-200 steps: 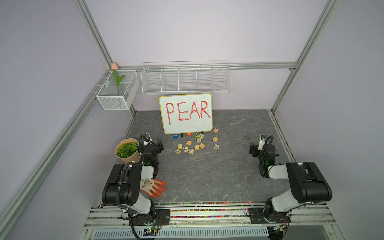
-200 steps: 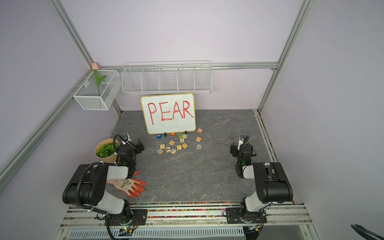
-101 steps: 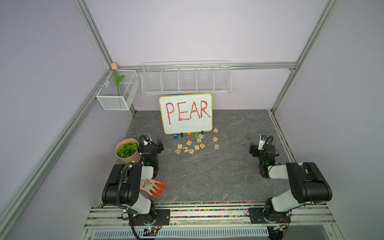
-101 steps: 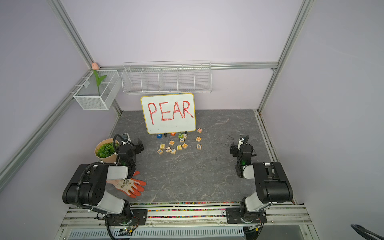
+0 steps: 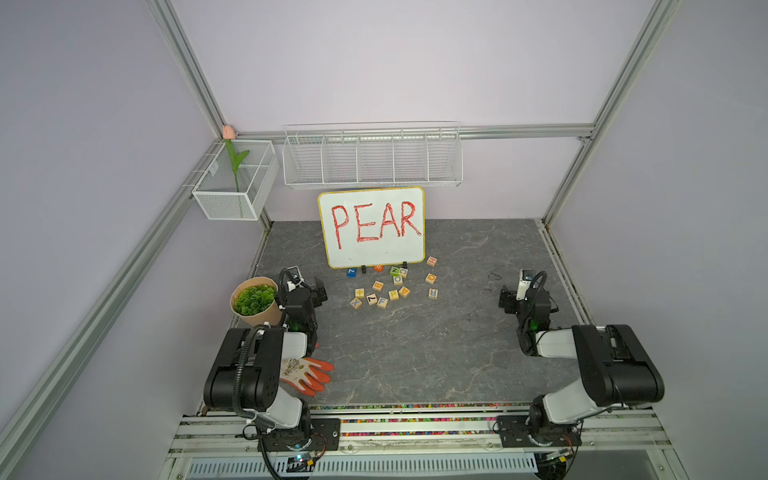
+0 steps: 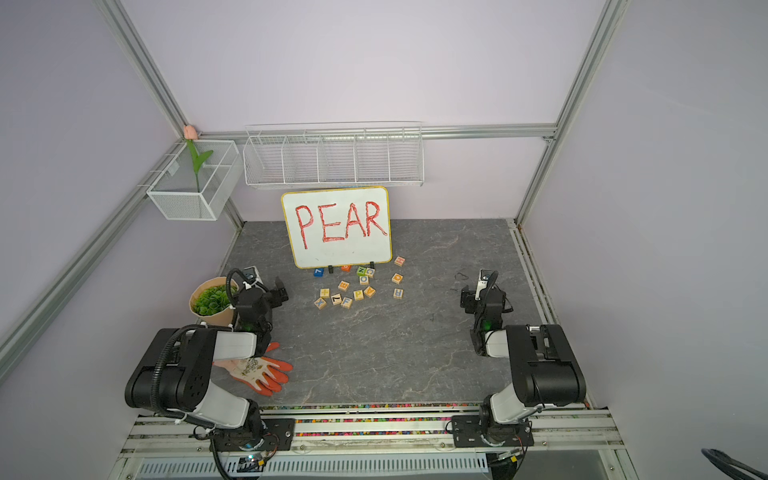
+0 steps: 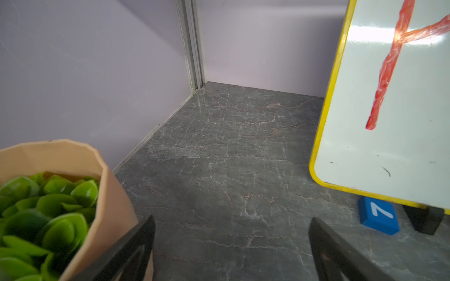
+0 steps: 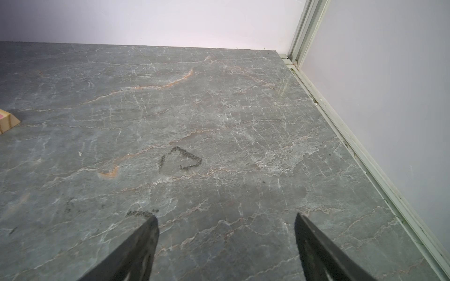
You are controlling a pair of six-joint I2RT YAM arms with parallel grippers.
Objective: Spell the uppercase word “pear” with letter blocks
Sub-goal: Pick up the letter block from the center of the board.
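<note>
- None of the four letters is placed yet. The P block (image 5: 393,295), E block (image 5: 377,285), A block (image 5: 404,292) and R block (image 5: 433,293) lie loose among other cubes on the counter (image 5: 415,353), just in front of the whiteboard (image 5: 374,253), in no reading order.
- P and A lie just beside each other, E is near them toward the board, and R sits apart on the right arm's side. The print is small, so I read these faces with some caution.
- Wide apart and with nothing between them stand the jaws of the left hand (image 7: 231,226), which sits beside the plant pot (image 5: 257,320), clear of the cubes.
- Spread and empty too is the right hand (image 8: 226,217), over bare counter well apart from the blocks.
- By my judgement everything is left to do: four picks and a row to lay out.
- Both top views show the whole scatter, both arms and a glove (image 5: 307,372) by the left arm; the wrist views show none of that.
- Only the left wrist view gives a close look at the blue 7 block (image 7: 378,215) under the board's yellow rim. It shows none of the four needed cubes.
- Only the right wrist view shows a dark scribble (image 8: 181,158) clearly, plus a wood cube corner (image 8: 7,121) whose letter cannot be read.
</note>
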